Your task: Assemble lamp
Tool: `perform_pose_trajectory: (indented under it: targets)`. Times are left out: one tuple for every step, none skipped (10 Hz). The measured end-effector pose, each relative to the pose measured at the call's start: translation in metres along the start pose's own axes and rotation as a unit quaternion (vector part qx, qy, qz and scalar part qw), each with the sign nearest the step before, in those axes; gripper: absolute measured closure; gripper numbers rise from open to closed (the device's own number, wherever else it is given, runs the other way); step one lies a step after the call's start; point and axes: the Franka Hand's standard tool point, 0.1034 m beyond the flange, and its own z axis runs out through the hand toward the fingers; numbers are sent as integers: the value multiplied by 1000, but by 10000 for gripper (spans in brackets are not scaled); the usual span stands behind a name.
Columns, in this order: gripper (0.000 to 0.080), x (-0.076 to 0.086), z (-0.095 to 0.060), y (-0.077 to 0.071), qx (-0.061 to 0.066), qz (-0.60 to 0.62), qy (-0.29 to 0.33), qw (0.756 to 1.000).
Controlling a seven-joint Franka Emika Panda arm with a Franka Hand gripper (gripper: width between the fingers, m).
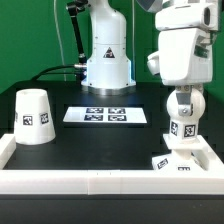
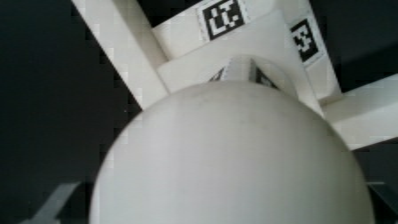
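My gripper point(image 1: 183, 98) is closing around the white round bulb point(image 1: 184, 112), which is upright, stem down, with a tag on the stem. It stands over the flat square base point(image 1: 192, 160), which lies in the front corner on the exterior view's right. In the wrist view the bulb point(image 2: 222, 150) fills most of the picture between my jaws point(image 2: 217, 212), and the tagged base point(image 2: 240, 35) shows beyond it. Whether the stem touches the base is hidden. The tapered shade point(image 1: 35, 115) stands on the table at the exterior view's left, apart from both.
The marker board point(image 1: 105, 115) lies flat at the table's middle. A low white wall point(image 1: 90, 181) runs along the front edge and up both sides. The arm's white pedestal point(image 1: 107, 55) stands at the back.
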Motion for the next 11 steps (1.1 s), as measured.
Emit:
perform_pose_trajectory:
  targets:
    - [223,1,0,0,0,47,2,999]
    - [223,3,-1,1,-3,94,5,996]
    - [223,4,-2,2,-5,127,8,992]
    - [223,4,-3,4,-8,175,12,984]
    - [223,5,-3,6,-11,216,17,976]
    - [222,5,-4,9,-16,248,25,968]
    - [222,3,-5,12,-22,287,33,957]
    - [222,1,-6,15,-24,314,34,949]
    - [222,-1,-6,16,-25,336,35,941]
    - [222,0,-7,17,-26,374,40,926]
    - [231,2,-6,15,-22,424,48,904]
